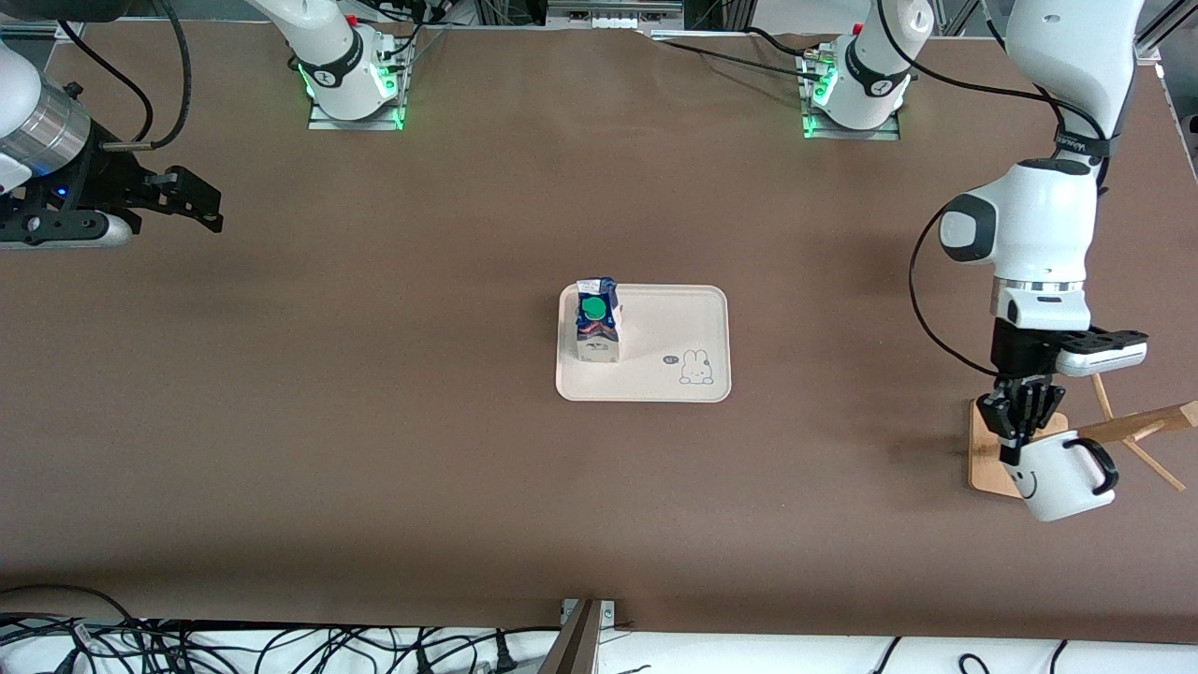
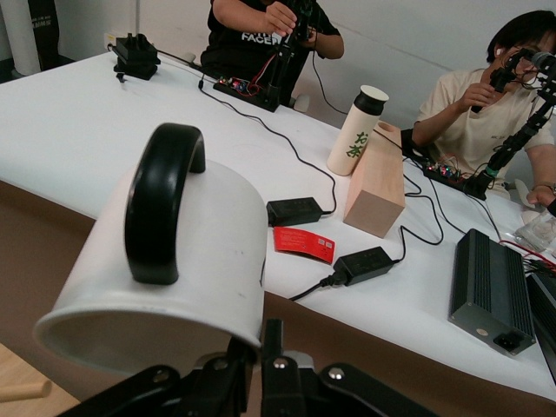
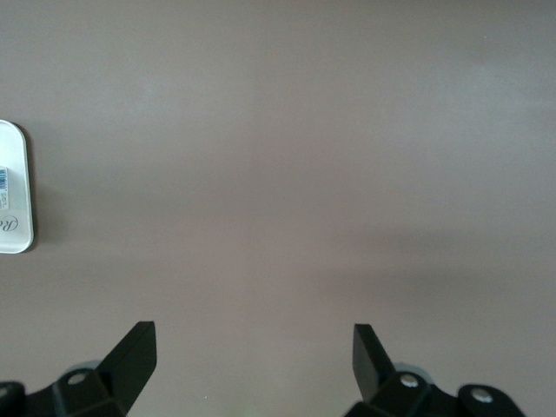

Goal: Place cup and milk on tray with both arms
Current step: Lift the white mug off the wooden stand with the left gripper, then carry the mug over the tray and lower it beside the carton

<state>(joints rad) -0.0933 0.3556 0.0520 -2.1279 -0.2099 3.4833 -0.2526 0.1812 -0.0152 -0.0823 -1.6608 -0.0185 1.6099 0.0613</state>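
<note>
The cream tray (image 1: 666,329) lies mid-table, and its corner also shows in the right wrist view (image 3: 16,195). The blue and white milk (image 1: 597,323) with its green cap stands upright on the tray, at the end toward the right arm. My left gripper (image 1: 1018,447) is shut on the rim of the white cup (image 1: 1062,479), which hangs tilted on its side over the wooden rack. In the left wrist view the fingers (image 2: 274,343) pinch the cup (image 2: 204,261) wall, its black handle on top. My right gripper (image 1: 198,208) (image 3: 254,346) waits open and holds nothing, over bare table at the right arm's end.
A bamboo-board rack (image 1: 990,454) with slanted wooden pegs (image 1: 1137,429) stands at the left arm's end of the table, under the cup. Cables lie along the table edge nearest the front camera. A white bench (image 2: 78,130) with adapters, a wooden block and people adjoins the table.
</note>
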